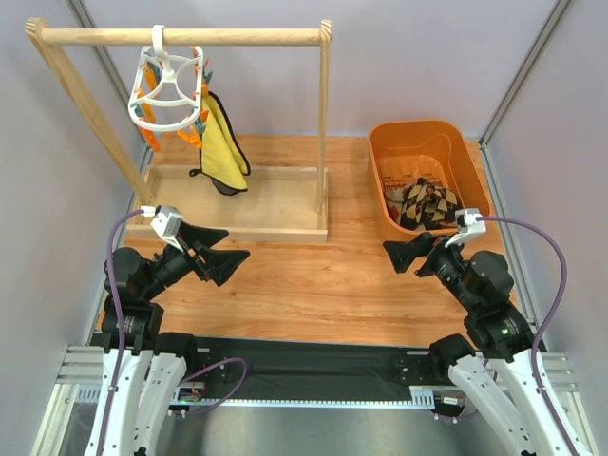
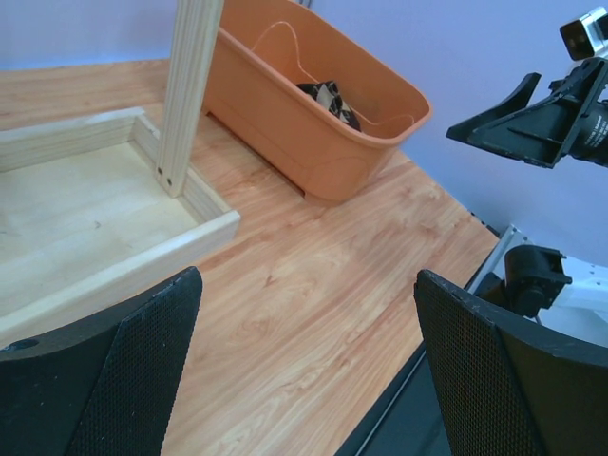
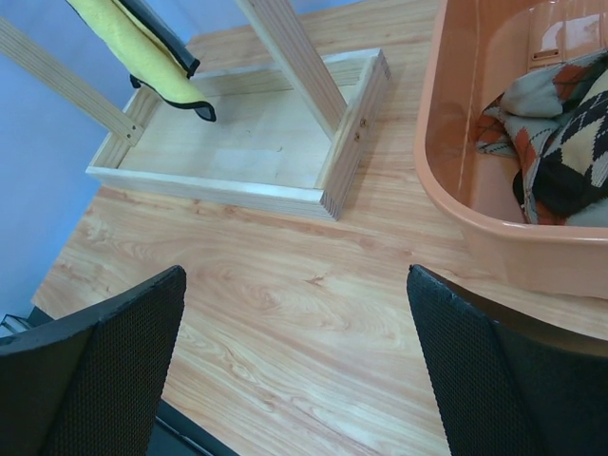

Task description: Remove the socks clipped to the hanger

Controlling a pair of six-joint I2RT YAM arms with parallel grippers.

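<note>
Obs, both arms high over the table [image 1: 313,294].
- L gripper [image 1: 233,245]: jaws wide apart, nothing btwn them. It sits just in front of the wooden frame's base tray [image 1: 256,204].
- R gripper [image 1: 394,256]: jaws apart too, empty, near the front-left corner of the orange bin [image 1: 427,152].
- Hanger [image 1: 169,90]: you see it hooked on the top rail [image 1: 247,37], a bit left of centre.
- Yellow fabric piece [image 1: 226,142] w/ black trim hangs from the hanger's right side, over the tray.
- Argyle socks [image 1: 429,204] lie piled inside the bin.
</note>
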